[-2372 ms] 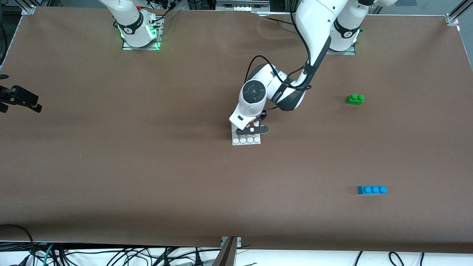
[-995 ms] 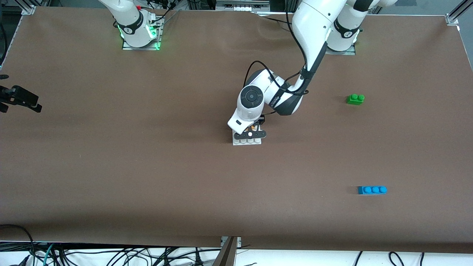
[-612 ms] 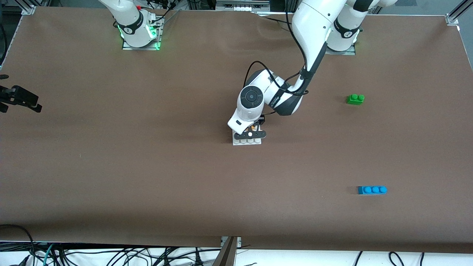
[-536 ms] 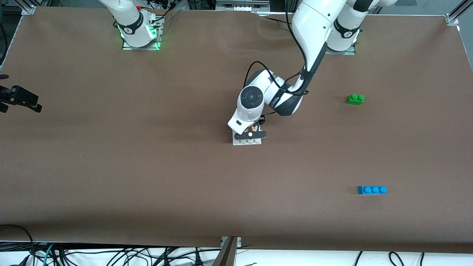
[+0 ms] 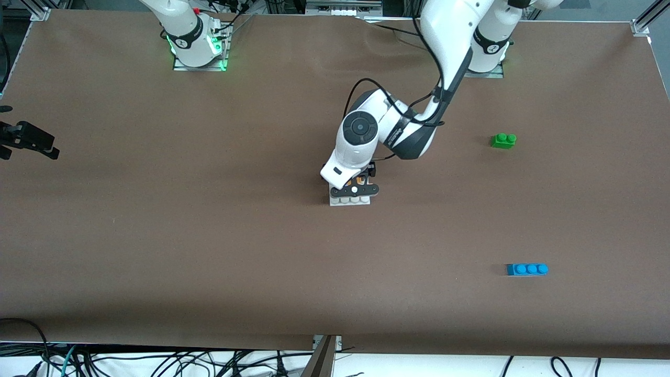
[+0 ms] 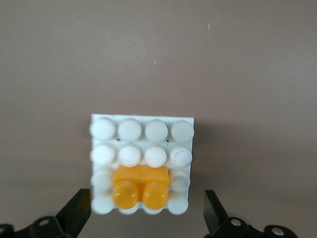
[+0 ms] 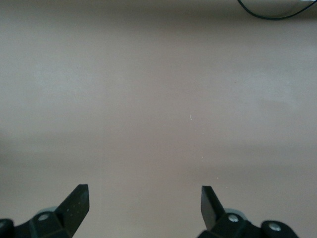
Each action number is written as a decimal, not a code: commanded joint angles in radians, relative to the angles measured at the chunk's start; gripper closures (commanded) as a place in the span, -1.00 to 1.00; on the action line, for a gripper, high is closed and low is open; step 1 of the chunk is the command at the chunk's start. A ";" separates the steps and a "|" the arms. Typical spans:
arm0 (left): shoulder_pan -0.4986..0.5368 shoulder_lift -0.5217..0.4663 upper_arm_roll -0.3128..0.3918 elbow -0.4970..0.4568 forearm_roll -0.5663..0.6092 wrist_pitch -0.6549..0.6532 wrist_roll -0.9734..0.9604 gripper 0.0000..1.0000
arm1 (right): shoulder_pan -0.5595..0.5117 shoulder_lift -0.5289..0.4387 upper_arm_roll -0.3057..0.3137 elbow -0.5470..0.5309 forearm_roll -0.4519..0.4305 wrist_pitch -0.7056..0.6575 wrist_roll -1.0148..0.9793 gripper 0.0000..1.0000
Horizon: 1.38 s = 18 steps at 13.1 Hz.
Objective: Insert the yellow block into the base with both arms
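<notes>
The white studded base (image 5: 349, 201) lies mid-table. The yellow block (image 6: 141, 184) sits pressed onto its studs, two studs up, in the second row from one edge. In the front view only a sliver of the yellow block (image 5: 360, 181) shows under the left arm's hand. My left gripper (image 5: 356, 187) hovers right over the base, open. In the left wrist view the left gripper (image 6: 147, 201) straddles block and base, its fingers (image 6: 79, 210) well clear of both. My right gripper (image 7: 143, 198) is open over bare table and holds nothing.
A green two-stud brick (image 5: 503, 140) and a blue three-stud brick (image 5: 527, 269) lie toward the left arm's end of the table, the blue one nearer the front camera. A black device (image 5: 26, 141) pokes in at the right arm's end.
The left gripper has opened and let go of the yellow block, which stays seated on the base. The left arm has risen slightly. The right arm has not moved.
</notes>
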 commanded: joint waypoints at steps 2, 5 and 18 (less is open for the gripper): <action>0.102 -0.170 -0.005 -0.038 0.001 -0.124 0.008 -1.00 | -0.008 0.008 0.006 0.021 -0.003 -0.009 -0.012 -1.00; 0.209 -0.300 -0.009 -0.042 0.001 -0.297 0.072 -1.00 | -0.008 0.008 0.005 0.021 -0.003 -0.009 -0.012 -1.00; 0.556 -0.707 0.037 -0.298 0.165 -0.488 0.694 -1.00 | -0.007 0.008 0.008 0.021 -0.003 -0.009 -0.012 -1.00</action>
